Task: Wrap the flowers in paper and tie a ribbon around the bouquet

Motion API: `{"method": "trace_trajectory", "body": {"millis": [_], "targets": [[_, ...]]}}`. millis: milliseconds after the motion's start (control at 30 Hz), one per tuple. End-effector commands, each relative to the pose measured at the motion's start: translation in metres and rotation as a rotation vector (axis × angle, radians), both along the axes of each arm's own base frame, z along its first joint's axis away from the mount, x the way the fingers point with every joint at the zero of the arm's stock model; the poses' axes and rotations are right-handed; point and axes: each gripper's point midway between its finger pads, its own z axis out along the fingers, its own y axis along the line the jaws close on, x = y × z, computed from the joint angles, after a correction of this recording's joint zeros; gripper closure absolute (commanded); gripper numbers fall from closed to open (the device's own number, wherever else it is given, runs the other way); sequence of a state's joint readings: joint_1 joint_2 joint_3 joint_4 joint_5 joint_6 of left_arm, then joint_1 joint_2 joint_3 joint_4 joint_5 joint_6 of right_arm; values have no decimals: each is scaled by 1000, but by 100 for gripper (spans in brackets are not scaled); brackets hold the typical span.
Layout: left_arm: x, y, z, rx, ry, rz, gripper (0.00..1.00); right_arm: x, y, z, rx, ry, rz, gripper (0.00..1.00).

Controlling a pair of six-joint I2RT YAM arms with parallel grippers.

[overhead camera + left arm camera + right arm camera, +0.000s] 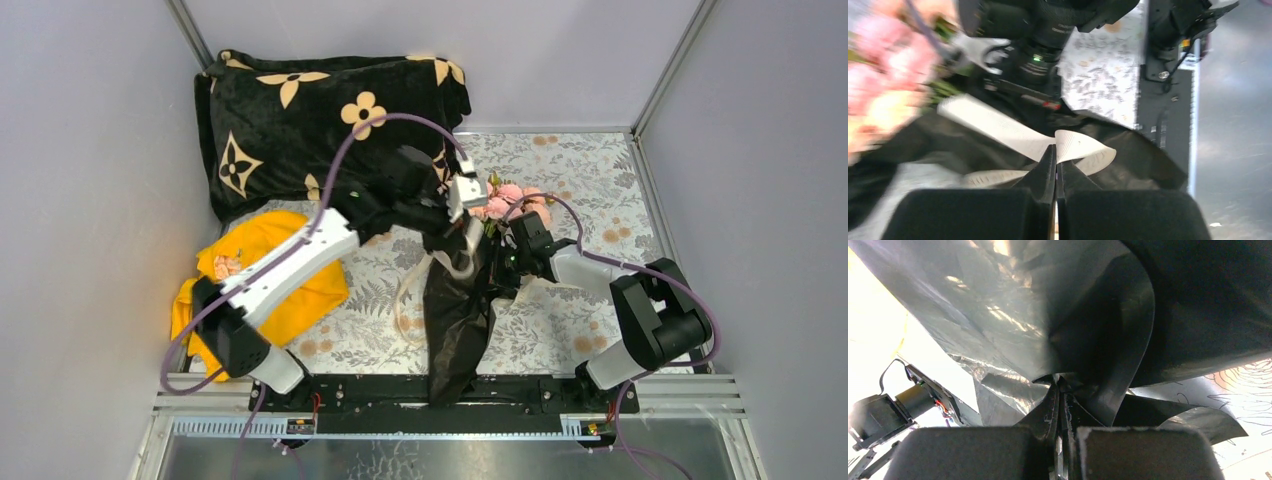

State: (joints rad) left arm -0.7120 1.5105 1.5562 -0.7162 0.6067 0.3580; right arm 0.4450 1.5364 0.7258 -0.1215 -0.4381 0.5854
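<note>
The bouquet lies in the middle of the table, with pink flowers (512, 198) at the far end. Its cone of black paper (455, 320) runs toward the near edge. The cream ribbon (440, 268) loops across the cone's upper part and trails to the left. My left gripper (463, 208) hovers by the flowers, shut on a fold of the ribbon (998, 125), its jaws (1055, 150) pinching the strip. Blurred flowers (878, 65) fill that view's left side. My right gripper (512, 255) sits at the cone's right side, and its jaws (1060, 382) are shut on a crease of the paper (1013, 305).
A black blanket with tan flower marks (300, 110) is heaped at the back left. A yellow cloth (260, 262) lies under the left arm. A floral tablecloth (590, 170) covers the table. Grey walls close in on both sides, and a black rail (380, 392) runs along the near edge.
</note>
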Motion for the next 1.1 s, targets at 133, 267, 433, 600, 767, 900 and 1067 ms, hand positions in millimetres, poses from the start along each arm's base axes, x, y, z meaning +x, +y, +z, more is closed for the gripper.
{"method": "trace_trajectory", "body": {"millis": [133,267,433,600,767,900,1067], "targets": [[13,-50,-137,61,439,153,100,3,-4,4,-1,-28,-102,100],[15,-61,-179,95,544,187,100,3,-9,4,-5,-35,-166,96],[18,-53,-235,206,586,257,100,11,-23,19,-74,-75,-221,76],[11,-45,-270,291,583,274,100,17,-41,32,-183,-105,-249,58],[9,-38,-285,330,575,285,100,26,-67,53,-328,-161,-296,38],[5,-36,-287,330,581,282,100,26,-98,71,-479,-196,-333,29],[2,-35,-287,329,585,276,100,17,-129,55,-531,-153,-398,23]]}}
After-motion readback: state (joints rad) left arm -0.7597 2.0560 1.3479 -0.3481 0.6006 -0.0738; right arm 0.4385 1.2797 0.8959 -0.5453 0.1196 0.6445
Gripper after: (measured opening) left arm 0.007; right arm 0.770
